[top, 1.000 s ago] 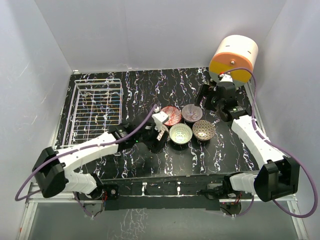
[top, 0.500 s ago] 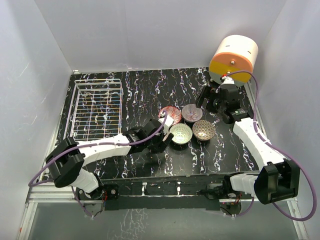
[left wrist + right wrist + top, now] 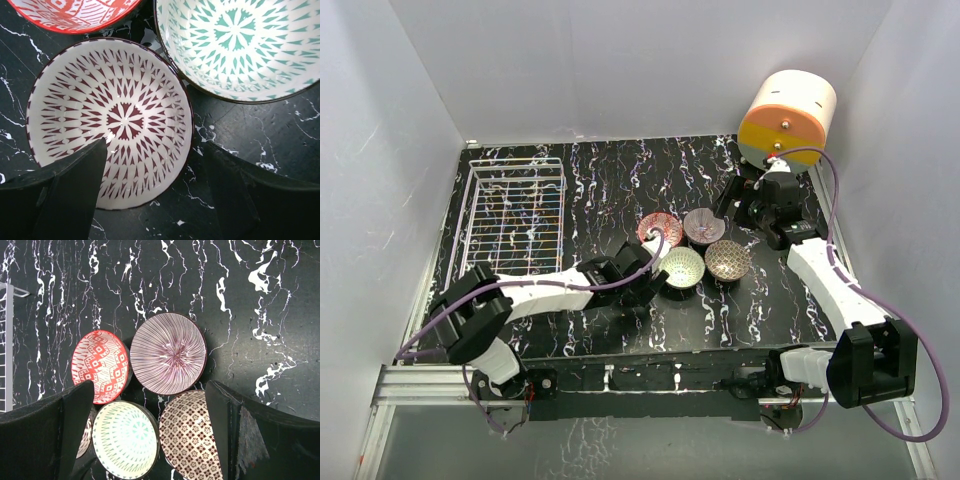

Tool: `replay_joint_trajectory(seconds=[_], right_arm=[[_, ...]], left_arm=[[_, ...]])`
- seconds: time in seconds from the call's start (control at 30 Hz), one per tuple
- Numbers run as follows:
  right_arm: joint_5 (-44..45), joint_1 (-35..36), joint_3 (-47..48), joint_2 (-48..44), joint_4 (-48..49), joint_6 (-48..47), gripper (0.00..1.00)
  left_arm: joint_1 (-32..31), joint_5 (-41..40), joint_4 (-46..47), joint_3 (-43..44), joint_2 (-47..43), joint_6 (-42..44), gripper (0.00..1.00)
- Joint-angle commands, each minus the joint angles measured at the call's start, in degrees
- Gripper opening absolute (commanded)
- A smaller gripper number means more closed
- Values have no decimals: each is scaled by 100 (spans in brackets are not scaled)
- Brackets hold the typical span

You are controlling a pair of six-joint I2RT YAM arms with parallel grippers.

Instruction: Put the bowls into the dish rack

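Four bowls sit together right of the table's middle: red (image 3: 658,228), purple-grey (image 3: 702,224), pale green (image 3: 681,268), brown lattice (image 3: 727,259). A white bowl with a maroon pattern (image 3: 110,120) lies under my left gripper (image 3: 645,270), mostly hidden from above. My left gripper (image 3: 155,170) is open, one finger over the bowl's inside and one outside its rim. My right gripper (image 3: 732,203) is open and empty, above the bowls (image 3: 147,410). In its view are the red (image 3: 97,365), purple-grey (image 3: 167,352), green (image 3: 125,440) and brown (image 3: 192,440) bowls. The white wire dish rack (image 3: 515,215) stands empty at the left.
A large cream and orange cylinder (image 3: 787,118) stands at the back right corner, just behind my right wrist. White walls close in the black marbled table on three sides. The rack's edge (image 3: 4,340) shows at the left of the right wrist view.
My left arm has reached further right and forward, bringing its open gripper over the white maroon bowl. My right gripper has shifted a little right and toward the front.
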Motion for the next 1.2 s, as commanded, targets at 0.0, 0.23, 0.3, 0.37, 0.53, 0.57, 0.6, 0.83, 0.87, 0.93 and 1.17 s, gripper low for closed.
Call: replay_joint_trajectory(seconds=[0.0, 0.23, 0.3, 0.37, 0.53, 0.57, 0.6, 0.83, 0.87, 0.93, 1.17], right_arm=[[-47, -67, -54, -156, 370, 24, 97], [-57, -108, -113, -156, 376, 2, 96], [-56, -119, -125, -165, 377, -7, 96], [-52, -137, -146, -173, 377, -14, 96], [-85, -163, -171, -201, 395, -17, 95], [-92, -163, -173, -197, 396, -17, 95], [-89, -168, -175, -209, 396, -18, 95], [-88, -190, -213, -304, 396, -10, 94], [-74, -190, -218, -321, 396, -14, 94], [-47, -201, -237, -357, 388, -1, 94], [69, -199, -277, -442, 383, 17, 93]], left_arm=[[-24, -264, 181, 44, 199, 177, 75], [-29, -325, 249, 197, 546, 348, 74], [-25, -347, 251, 240, 617, 390, 72], [-23, -346, 206, 301, 685, 416, 67], [-23, -348, 156, 359, 767, 396, 47], [-25, -339, 154, 365, 773, 387, 43], [-28, -326, 146, 369, 782, 391, 40], [-23, -326, 128, 397, 950, 294, 26], [-27, -334, 113, 402, 979, 268, 22], [-23, -353, 84, 429, 1034, 216, 13], [-22, -302, -41, 496, 937, 115, 0]])
